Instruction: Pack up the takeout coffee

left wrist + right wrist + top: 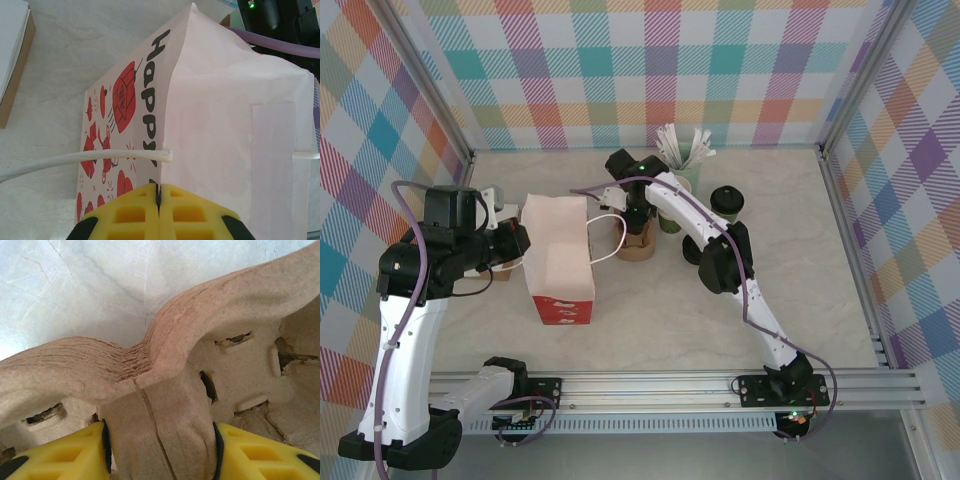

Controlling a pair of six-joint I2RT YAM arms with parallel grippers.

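**Colleague:** What's on the left?

**Me:** My left gripper (159,192) is closed tight, yellow fingers pinching the top edge of a white paper bag (220,150) with red drawings and black lettering.

**Colleague:** And the middle?

**Me:** My right gripper (160,429) is partly closed, one finger pressed to each side of the central post of a brown pulp cup carrier (200,325).

**Colleague:** The coffee?

**Me:** The takeout coffee (727,201), dark green with its black lid on, stands upright on the table (800,300) further right, near the pot of white stirrers (685,165), apart from both grippers.
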